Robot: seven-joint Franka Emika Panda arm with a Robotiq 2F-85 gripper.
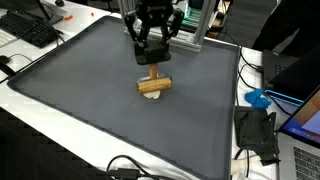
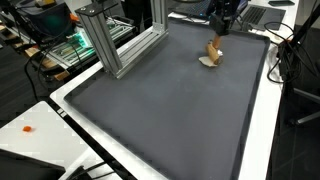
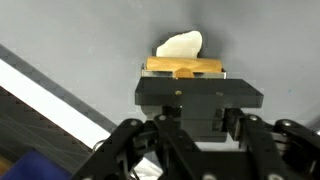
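- Toward the far edge of the grey mat [image 1: 80, 100] on the counter [image 1: 40, 135] sits the wooden piece [image 2: 213, 52]. It is a short crossbar [image 1: 154, 85] with a thin stem [image 1: 153, 72] rising from its middle. A pale lump [image 1: 150, 95] touches it from below.
- Hand [image 1: 153, 61] position: directly above the stem, with the fingertips drawn in around its top end. Both exterior views show contact or near contact. Whether the fingers actually clamp the stem cannot be told.
- Wrist view check: the crossbar [image 3: 183, 68] appears centred and square to the hand body, with the pale lump [image 3: 180, 44] beyond it. Alignment looks sound, and no rotation correction appears necessary.
- Recommended practice: seat the fingers well down the stem. A hold at the very tip would probably let the crossbar swing.
- Direction of travel: vertical and slow. The stem is slender, so a sideways load is likely to tip the piece or twist it between the fingers.
- Caution: it is unclear whether the pale lump is fixed to the crossbar or merely rests against it. An abrupt move may drag it or leave it behind.
- Clearance: the aluminium frame [image 2: 120, 45] stands well apart, and the blue item [image 1: 258, 98] lies off the mat.
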